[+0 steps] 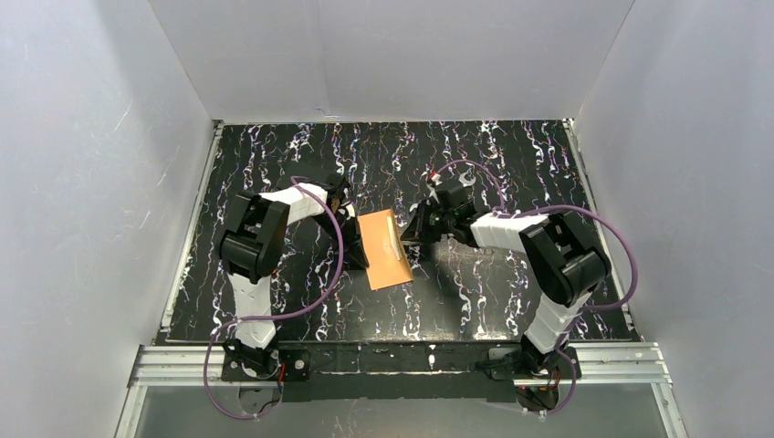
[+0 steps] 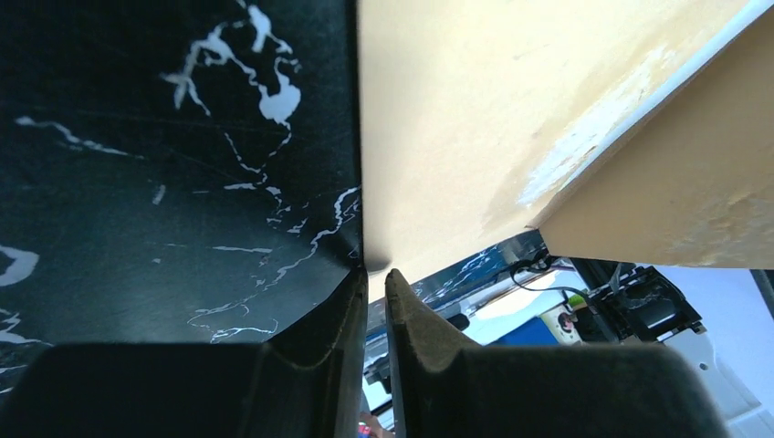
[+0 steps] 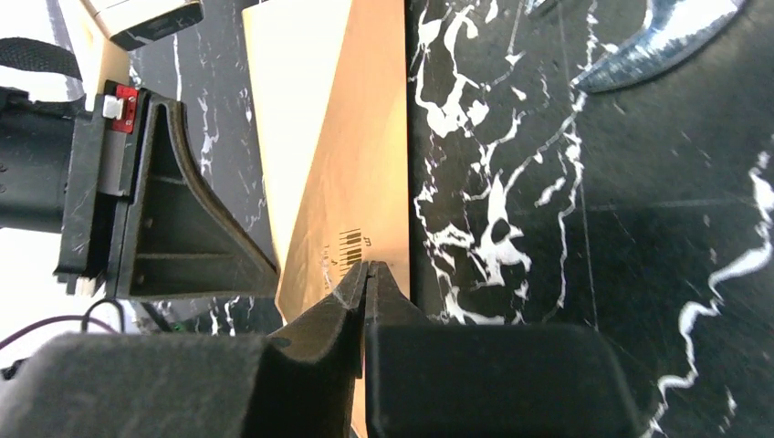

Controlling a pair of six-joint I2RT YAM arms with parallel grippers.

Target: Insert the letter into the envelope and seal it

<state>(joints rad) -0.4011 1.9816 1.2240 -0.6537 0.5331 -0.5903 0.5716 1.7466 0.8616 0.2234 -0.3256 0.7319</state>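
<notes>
The orange-brown envelope [image 1: 387, 251] is held tilted above the middle of the table, between both grippers. My left gripper [image 1: 354, 222] pinches its left edge. In the left wrist view the fingers [image 2: 375, 271] are closed to a thin slit on the envelope [image 2: 456, 119], and a darker tan panel [image 2: 675, 192] with a whitish glue streak lies beside the paler face. My right gripper [image 1: 413, 230] is shut on the right edge [image 3: 367, 266], close to a small printed barcode on the envelope [image 3: 360, 164]. No cream bordered letter shows in any view.
The table [image 1: 511, 155] is black with white marbling. White walls close it in at the back and both sides. An aluminium rail [image 1: 402, 356] carrying the arm bases runs along the near edge. The left gripper's body shows in the right wrist view [image 3: 164, 219].
</notes>
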